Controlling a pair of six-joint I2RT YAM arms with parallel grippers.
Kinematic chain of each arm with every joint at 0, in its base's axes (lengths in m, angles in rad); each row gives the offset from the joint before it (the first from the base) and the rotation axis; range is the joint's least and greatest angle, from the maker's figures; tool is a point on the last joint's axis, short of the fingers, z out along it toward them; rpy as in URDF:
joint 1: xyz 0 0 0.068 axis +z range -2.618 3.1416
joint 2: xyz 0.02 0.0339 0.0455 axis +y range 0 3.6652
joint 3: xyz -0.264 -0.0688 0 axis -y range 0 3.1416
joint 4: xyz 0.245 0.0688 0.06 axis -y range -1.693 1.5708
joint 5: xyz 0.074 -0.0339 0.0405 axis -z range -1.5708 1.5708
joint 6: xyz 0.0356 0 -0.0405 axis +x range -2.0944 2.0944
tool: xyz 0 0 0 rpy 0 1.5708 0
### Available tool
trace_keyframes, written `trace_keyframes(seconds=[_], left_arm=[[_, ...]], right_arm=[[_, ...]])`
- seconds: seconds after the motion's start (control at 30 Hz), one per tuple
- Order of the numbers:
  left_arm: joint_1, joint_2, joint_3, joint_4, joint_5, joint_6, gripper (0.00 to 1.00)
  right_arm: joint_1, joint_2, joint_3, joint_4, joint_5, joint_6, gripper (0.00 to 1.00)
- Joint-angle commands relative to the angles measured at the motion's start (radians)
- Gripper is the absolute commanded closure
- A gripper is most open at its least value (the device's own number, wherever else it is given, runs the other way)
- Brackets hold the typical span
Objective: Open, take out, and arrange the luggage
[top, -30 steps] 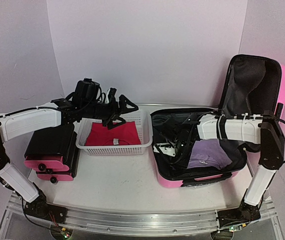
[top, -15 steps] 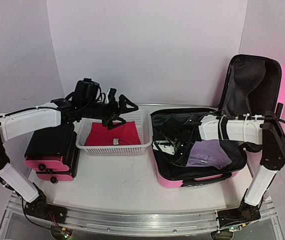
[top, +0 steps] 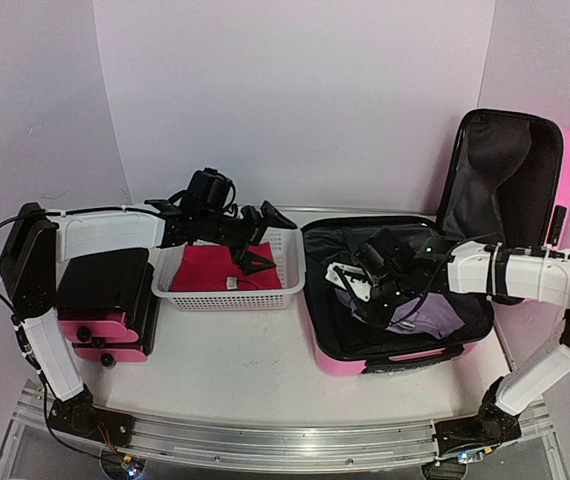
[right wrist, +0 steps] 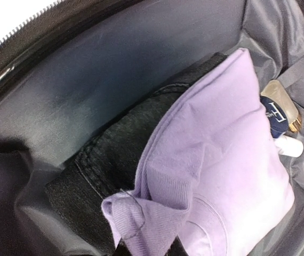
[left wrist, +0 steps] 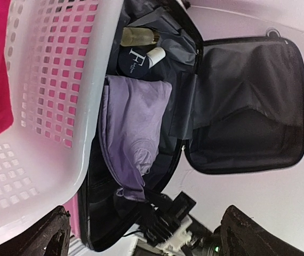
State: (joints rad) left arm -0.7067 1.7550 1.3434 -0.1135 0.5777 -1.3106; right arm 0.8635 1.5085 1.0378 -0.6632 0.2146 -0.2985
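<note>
right tool (top: 355,292): closed, pinching a bunched corner of the lavender garment (right wrist: 221,160) — down inside the lower shell of the luggage (top: 505,165)
lavender garment: folded, lies on top of a dark garment (right wrist: 120,144); only the pinched corner is pulled up off the pile
dark garment: folded, flat on the black lining, sticks out from under the lavender one on one side
bottle (right wrist: 274,101): dark label, lies just beside the lavender garment's edge, against the lining
white tube (right wrist: 289,145): small, next to the bottle, clear of the lavender edge
left tool (top: 265,240): jaws spread wide, nothing between them — hangs over the right end of the basket (top: 225,300), the end nearest the luggage
basket: white mesh plastic, on the worktop (top: 245,370) between the luggage and the pink-and-black case (top: 105,285); a red garment (top: 215,268) lies flat in it
luggage: right side of the worktop, open; lower shell flat, lid upright behind it at the right, black lining exposed, pink shell showing at the edges
pink-and-black case: closed, wheels facing the near edge, left of the basket; touching it or just beside it, cannot tell
</note>
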Motion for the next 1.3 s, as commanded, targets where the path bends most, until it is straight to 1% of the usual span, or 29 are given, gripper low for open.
trace_keyframes(seconds=[0.0,0.27,0.33,0.4,0.47,0.57,0.73,0.87,0.97,1.1,1.13,1.2,1.27], left_arm=[[-0.055,0.070,0.120,0.049,0.000,-0.193,0.01],[-0.174,0.214,0.275,0.025,-0.099,-0.255,0.01],[-0.196,0.234,0.323,-0.063,-0.148,-0.245,0.02],[-0.219,0.252,0.377,-0.170,-0.202,-0.222,0.01],[-0.233,0.271,0.393,-0.201,-0.229,-0.257,0.01],[-0.246,0.325,0.432,-0.201,-0.207,-0.328,0.03],[-0.257,0.399,0.531,-0.202,-0.205,-0.371,0.05],[-0.274,0.437,0.567,-0.206,-0.226,-0.410,0.07],[-0.295,0.482,0.599,-0.205,-0.227,-0.445,0.11],[-0.314,0.545,0.662,-0.204,-0.231,-0.483,0.20],[-0.315,0.562,0.683,-0.205,-0.232,-0.489,0.22],[-0.316,0.589,0.712,-0.206,-0.229,-0.499,0.30],[-0.319,0.603,0.726,-0.206,-0.236,-0.512,0.32]], right_arm=[[-0.024,-0.099,-0.036,0.107,-0.013,0.026,1.00],[-0.059,-0.174,-0.096,0.170,-0.035,0.045,1.00],[-0.063,-0.185,-0.103,0.183,-0.040,0.047,1.00],[-0.066,-0.192,-0.106,0.192,-0.044,0.047,1.00],[-0.069,-0.196,-0.109,0.203,-0.048,0.046,1.00],[-0.073,-0.201,-0.115,0.218,-0.059,0.045,1.00],[-0.075,-0.214,-0.123,0.223,-0.067,0.041,1.00],[-0.074,-0.229,-0.129,0.228,-0.071,0.038,1.00],[-0.075,-0.236,-0.133,0.230,-0.071,0.036,1.00],[-0.075,-0.246,-0.140,0.231,-0.078,0.037,1.00],[-0.076,-0.249,-0.141,0.231,-0.079,0.036,1.00],[-0.076,-0.256,-0.143,0.231,-0.078,0.036,1.00],[-0.075,-0.262,-0.143,0.231,-0.078,0.038,1.00]])
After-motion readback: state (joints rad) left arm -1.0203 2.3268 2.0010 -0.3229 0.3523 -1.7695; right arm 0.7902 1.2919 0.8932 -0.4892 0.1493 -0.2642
